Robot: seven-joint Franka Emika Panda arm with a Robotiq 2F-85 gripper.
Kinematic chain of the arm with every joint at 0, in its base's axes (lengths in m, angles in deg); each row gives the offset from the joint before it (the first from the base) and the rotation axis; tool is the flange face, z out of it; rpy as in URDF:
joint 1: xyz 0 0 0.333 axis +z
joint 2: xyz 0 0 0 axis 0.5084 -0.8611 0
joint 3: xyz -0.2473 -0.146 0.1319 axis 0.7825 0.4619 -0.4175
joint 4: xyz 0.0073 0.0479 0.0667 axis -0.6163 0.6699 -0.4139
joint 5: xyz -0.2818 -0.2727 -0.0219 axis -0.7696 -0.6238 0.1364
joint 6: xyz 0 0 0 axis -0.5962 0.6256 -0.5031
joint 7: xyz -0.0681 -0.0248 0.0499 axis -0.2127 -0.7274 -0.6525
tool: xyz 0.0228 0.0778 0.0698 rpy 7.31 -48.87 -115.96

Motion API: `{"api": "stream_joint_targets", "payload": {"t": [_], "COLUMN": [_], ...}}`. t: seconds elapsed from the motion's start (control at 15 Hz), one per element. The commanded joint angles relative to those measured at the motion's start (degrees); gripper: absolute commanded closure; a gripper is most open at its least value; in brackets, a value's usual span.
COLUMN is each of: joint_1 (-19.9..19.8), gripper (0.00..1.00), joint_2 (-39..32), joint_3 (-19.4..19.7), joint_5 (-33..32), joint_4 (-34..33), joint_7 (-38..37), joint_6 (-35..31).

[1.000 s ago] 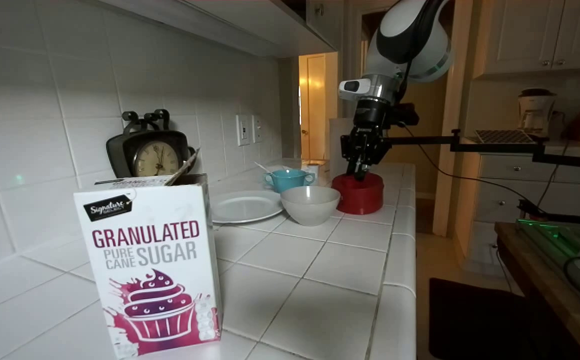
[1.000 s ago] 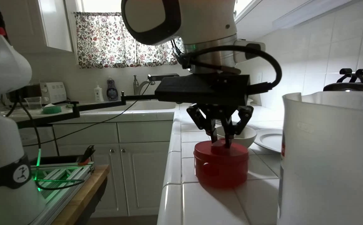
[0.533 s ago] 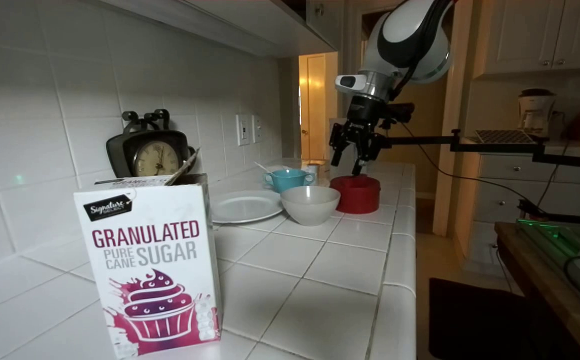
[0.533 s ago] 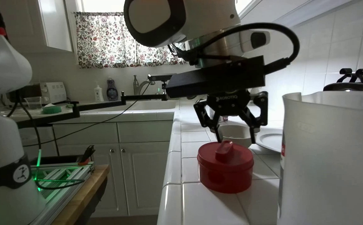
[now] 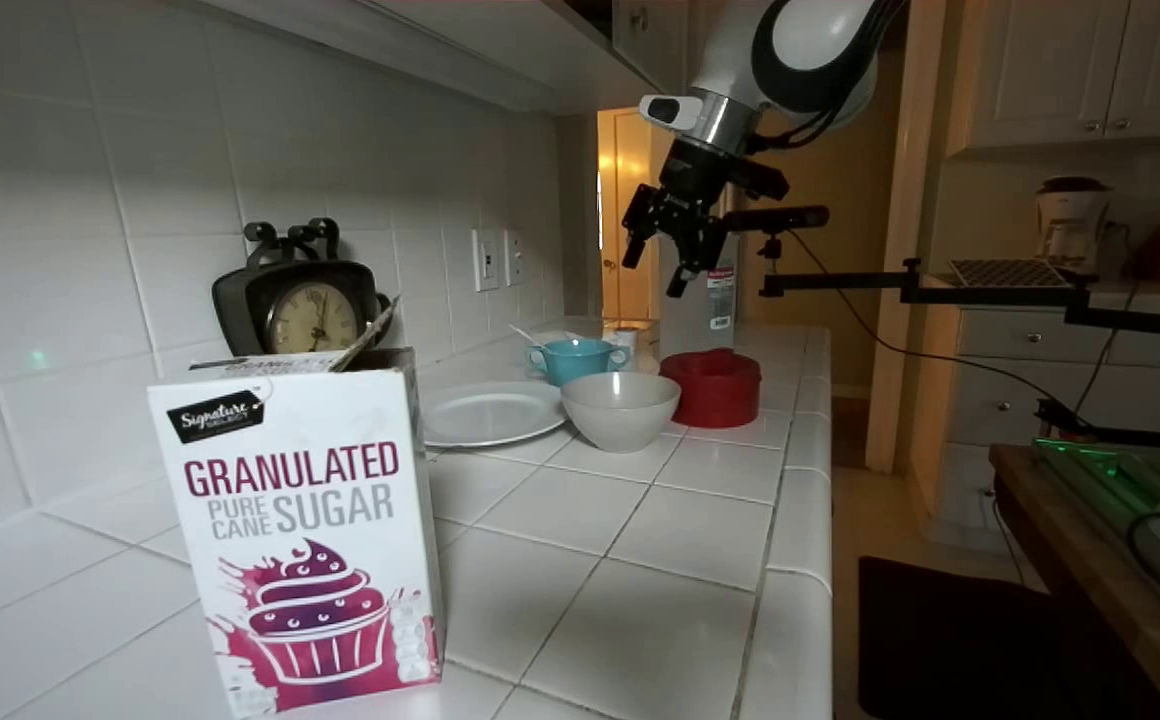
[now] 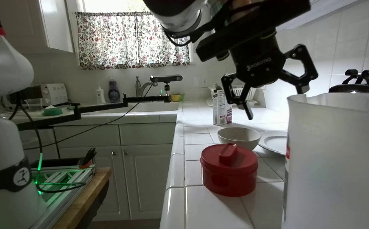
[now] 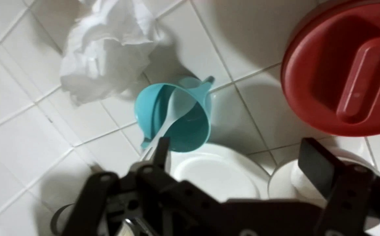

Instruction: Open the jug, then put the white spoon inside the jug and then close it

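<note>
The jug, a tall translucent pitcher, stands with its rim bare at the right of an exterior view. Close to it is its deep red lid with a bar handle on top. The white spoon leans in a blue two-handled cup, its bowl inside and its handle over the rim. My gripper hangs tilted above the counter, wide open, with nothing between its fingers. In the wrist view, the left fingertip overlaps the spoon's handle from above; they look apart in height.
A pale bowl touches or nearly touches the red lid, and a white plate lies beside it. Crumpled white paper is near the cup. A sugar box and clock stand along the wall, under the cabinet.
My gripper has let go of the red lid's handle, opened wide, risen, tilted and moved toward the wall side. The lid stays on the counter, but shifted slightly.
</note>
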Motion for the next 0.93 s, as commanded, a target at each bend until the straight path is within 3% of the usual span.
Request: {"api": "stream_joint_targets", "payload": {"t": [0.0, 0.33, 0.53, 0.6, 0.87], "joint_1": [-1.7, -1.0, -0.9, -1.2, -1.3], "gripper": [0.0, 0.0, 0.0, 0.0, 0.0], "joint_2": [-2.4, -5.6, -7.9, -6.0, -7.4], "joint_3": [-1.3, -2.5, -3.7, -3.8, -4.2], "joint_5": [-7.1, -7.8, -2.7, -5.2, -4.1], "joint_4": [-6.7, -15.5, -18.9, -15.8, -17.5], "joint_7": [-9.9, -21.0, -23.5, -21.8, -23.2], "joint_6": [4.1, 13.0, 17.2, 14.0, 15.5]}}
